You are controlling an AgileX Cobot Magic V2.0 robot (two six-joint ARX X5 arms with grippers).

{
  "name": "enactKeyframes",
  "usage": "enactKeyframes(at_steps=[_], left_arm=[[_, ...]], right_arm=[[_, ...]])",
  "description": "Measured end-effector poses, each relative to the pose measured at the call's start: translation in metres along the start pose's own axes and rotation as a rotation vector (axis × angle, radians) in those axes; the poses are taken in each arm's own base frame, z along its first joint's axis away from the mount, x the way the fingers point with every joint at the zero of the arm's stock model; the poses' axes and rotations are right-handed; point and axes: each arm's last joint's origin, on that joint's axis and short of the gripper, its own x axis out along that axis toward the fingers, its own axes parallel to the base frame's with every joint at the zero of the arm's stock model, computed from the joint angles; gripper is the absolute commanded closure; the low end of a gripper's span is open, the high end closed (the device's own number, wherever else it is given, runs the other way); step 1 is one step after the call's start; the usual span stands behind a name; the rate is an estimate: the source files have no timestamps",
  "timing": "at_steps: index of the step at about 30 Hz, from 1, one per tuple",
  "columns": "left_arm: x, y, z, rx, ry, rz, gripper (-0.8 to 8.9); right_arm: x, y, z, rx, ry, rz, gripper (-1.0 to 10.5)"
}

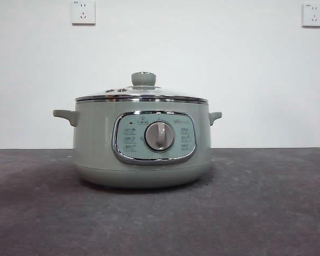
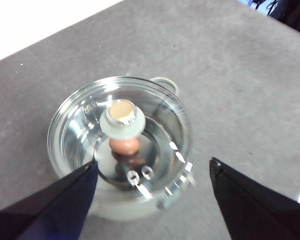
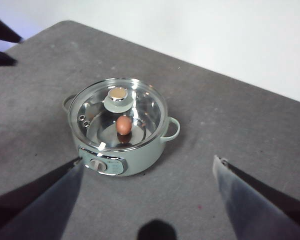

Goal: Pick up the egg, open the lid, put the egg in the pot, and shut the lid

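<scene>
The egg is lying inside the pot, on its shiny floor a little off centre, showing through the glass of the lid. Its long axis is looking roughly upright from the right wrist view, though which end is pointing where I cannot tell. The lid is sitting closed and level on the rim, knob up. The pot is standing on the grey counter, dial facing the front camera. The left hand is hovering above the lid, jaws spread wide and empty. The right hand is hanging higher and off to the side, jaws likewise apart, gripping nothing.
</scene>
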Motion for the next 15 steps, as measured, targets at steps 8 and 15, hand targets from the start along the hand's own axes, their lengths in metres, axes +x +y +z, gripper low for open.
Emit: enactKeyframes(at_steps=[8, 15], left_arm=[[-0.042, -0.011, -0.011, 0.002, -0.056, 0.004, 7.52], [-0.045, -0.012, -0.016, -0.014, -0.018, -0.001, 8.21]], right_arm=[[0.014, 0.001, 0.005, -0.001, 0.034, 0.019, 8.3], [0.018, 0.002, 0.006, -0.001, 0.042, 0.065, 9.6]])
